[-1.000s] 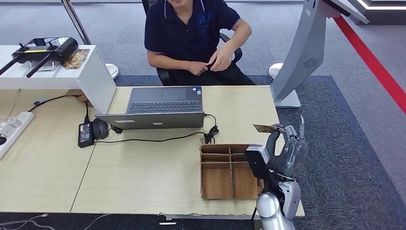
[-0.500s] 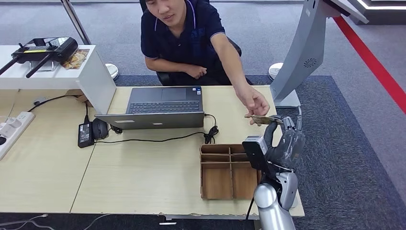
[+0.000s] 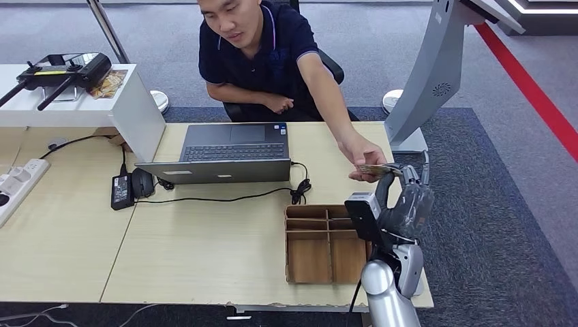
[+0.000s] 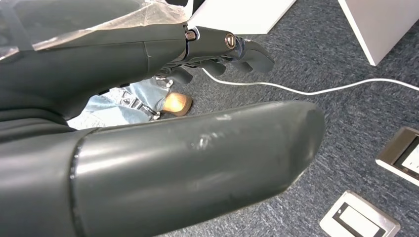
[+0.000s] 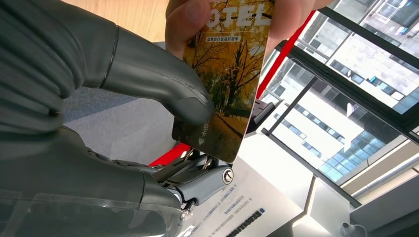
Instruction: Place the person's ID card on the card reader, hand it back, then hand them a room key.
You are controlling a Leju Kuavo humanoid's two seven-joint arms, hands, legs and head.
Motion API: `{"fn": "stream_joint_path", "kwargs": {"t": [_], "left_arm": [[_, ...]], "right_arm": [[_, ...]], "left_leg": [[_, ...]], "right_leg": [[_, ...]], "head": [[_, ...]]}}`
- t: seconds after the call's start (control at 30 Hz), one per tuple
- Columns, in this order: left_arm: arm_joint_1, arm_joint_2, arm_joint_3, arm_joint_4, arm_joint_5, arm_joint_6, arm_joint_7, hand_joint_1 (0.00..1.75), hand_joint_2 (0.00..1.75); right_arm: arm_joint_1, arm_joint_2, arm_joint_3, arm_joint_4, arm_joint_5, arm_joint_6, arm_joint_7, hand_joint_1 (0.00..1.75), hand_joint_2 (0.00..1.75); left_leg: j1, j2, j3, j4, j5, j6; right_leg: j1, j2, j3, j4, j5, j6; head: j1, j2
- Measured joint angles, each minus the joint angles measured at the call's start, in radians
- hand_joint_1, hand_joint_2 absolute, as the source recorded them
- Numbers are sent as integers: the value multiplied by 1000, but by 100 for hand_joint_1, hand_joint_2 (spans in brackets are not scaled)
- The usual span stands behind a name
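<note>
The person's hand point(image 3: 364, 158) has closed on the card point(image 5: 228, 84) beside the tray point(image 3: 323, 244); the right hand point(image 3: 407, 197) pinches this thin, stiff, slick card by its lower edge.

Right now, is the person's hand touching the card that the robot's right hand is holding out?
Touching. In the right wrist view, the person's fingers overlap the top of the card, while the right hand presses its thumb on the card's lower part.

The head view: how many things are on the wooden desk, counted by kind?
Laptop: 1
Wooden tray: 1
Black power brick: 1
Mouse: 1
White power strip: 1
Total: 5
</note>
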Motion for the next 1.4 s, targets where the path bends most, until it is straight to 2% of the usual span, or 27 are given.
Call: {"fn": "stream_joint_path", "kwargs": {"t": [0.03,0.07,0.17,0.23,0.37,0.4,0.53,0.8,0.97,1.2,1.4], "left_arm": [[0,0,0,0,1,0,0,0,0],[0,0,0,0,1,0,0,0,0],[0,0,-2,0,2,0,0,0,0],[0,0,-5,0,3,0,0,0,0],[0,0,-12,0,5,0,0,0,0],[0,0,-14,0,6,0,0,0,0],[0,0,-17,0,7,0,0,0,0],[0,0,-17,0,13,0,-2,0,0],[1,0,-17,0,19,2,-2,0,0],[5,1,-17,0,34,7,-2,0,0],[7,1,-17,0,40,8,-2,0,0]], "right_arm": [[0,0,0,0,0,0,0,175,175],[0,0,0,0,0,0,0,136,175],[-1,1,-2,4,0,0,0,5,175],[-1,1,-3,7,2,0,0,0,175],[-2,1,-3,10,8,0,0,0,0],[-2,1,-3,10,8,0,0,0,0],[-2,1,-4,10,12,0,0,0,175],[-1,1,-6,10,22,0,3,0,175],[-1,-1,-4,12,20,0,41,0,175],[16,-11,38,5,10,0,172,0,175],[43,-43,98,-27,8,0,281,0,175]], "left_leg": [[0,0,0,0,0,0],[0,0,0,0,0,0],[0,0,0,0,0,0],[0,0,0,0,0,0],[0,0,0,0,0,0],[0,0,0,0,0,0],[0,0,0,0,0,0],[0,0,0,0,0,0],[0,0,0,0,0,0],[0,0,0,0,0,0],[0,0,0,0,0,0]], "right_leg": [[0,0,0,0,0,0],[0,0,0,0,0,0],[0,0,0,0,0,0],[0,0,0,0,0,0],[0,0,0,0,0,0],[0,0,0,0,0,0],[0,0,0,0,0,0],[0,0,0,0,0,0],[0,0,0,0,0,0],[0,0,-1,0,0,0],[0,0,-1,0,0,0]], "head": [[0,0],[0,0],[0,0],[0,0],[0,0],[0,0],[0,0],[0,0],[0,0],[0,0],[0,0]]}}
